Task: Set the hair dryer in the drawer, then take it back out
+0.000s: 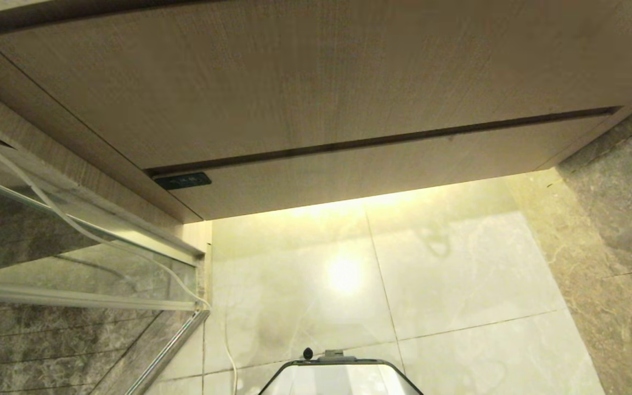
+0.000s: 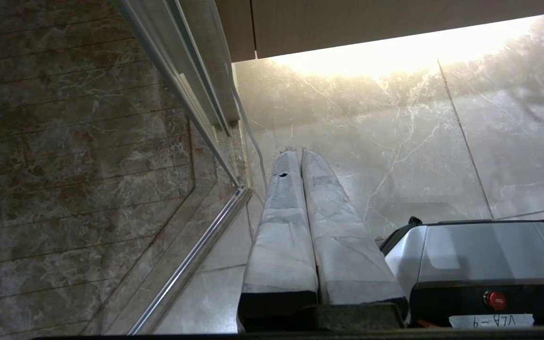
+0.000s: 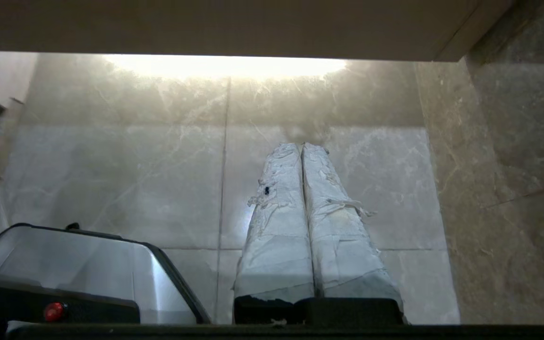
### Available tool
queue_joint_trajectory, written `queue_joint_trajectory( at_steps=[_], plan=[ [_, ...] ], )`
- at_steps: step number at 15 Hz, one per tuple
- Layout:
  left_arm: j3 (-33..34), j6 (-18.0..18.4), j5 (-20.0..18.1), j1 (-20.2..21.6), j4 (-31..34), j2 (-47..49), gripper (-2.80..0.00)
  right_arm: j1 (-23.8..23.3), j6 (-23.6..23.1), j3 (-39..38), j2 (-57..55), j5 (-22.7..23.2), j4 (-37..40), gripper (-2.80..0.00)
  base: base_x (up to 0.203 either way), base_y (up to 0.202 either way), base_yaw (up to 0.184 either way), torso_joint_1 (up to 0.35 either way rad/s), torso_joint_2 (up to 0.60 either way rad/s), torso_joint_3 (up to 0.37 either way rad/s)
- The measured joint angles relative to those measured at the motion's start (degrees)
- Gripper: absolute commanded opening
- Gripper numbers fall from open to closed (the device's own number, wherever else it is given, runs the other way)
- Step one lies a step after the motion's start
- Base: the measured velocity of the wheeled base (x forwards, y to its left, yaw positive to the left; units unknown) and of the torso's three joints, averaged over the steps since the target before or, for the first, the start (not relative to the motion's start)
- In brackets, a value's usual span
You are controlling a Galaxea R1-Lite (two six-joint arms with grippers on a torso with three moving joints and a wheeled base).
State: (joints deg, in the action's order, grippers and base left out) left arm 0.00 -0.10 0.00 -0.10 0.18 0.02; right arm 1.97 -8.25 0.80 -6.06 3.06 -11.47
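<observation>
Pale marble floor tiles [image 1: 447, 285] fill the lower middle of what I see from the head camera, lit by a warm strip of light from under a wood-grain vanity. Across that vanity runs the drawer [image 1: 382, 170], its flat handleless front flush with the cabinet and fully closed, sitting just below the taller wood-grain panel [image 1: 305, 82]. A small dark label [image 1: 182, 180] sits at the drawer's left end. To my left stands a glass shower screen [image 1: 74, 263] with a metal frame, and a thin white cable [image 1: 102, 241] trails down beside it to the floor. Darker stone tiles [image 1: 618, 219] cover the wall on my right. The front of my own base [image 1: 340, 373] shows at the bottom edge.

Neither arm reaches into the head view. From the wrist cameras, my left gripper [image 2: 298, 152] hangs over the floor near the shower screen's rail, its two wrapped fingers pressed together with nothing between them. My right gripper [image 3: 301, 146] hangs over the bare tiles below the vanity's edge, fingers likewise pressed flat against each other and holding nothing; its wrapping is frayed. Both point down beside the base, well short of the drawer front.

I cannot find the hair dryer in any of my three views, so I cannot tell where it lies.
</observation>
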Motion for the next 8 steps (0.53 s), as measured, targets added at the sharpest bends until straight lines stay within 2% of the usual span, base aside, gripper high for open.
queue_joint_trajectory(
  at_steps=[3,8],
  plan=[
    [0.0,0.02,-0.02,0.0,0.0,0.0,-2.8,5.05,0.48,-0.62,4.51,-1.45,1.74,-2.8,0.0,0.0,0.0,0.0,0.0,0.0],
    [0.0,0.02,-0.02,0.0,-0.02,0.0,-2.8,6.15,1.53,-0.77,6.13,-1.36,1.97,-2.8,0.0,0.0,0.0,0.0,0.0,0.0]
  ],
)
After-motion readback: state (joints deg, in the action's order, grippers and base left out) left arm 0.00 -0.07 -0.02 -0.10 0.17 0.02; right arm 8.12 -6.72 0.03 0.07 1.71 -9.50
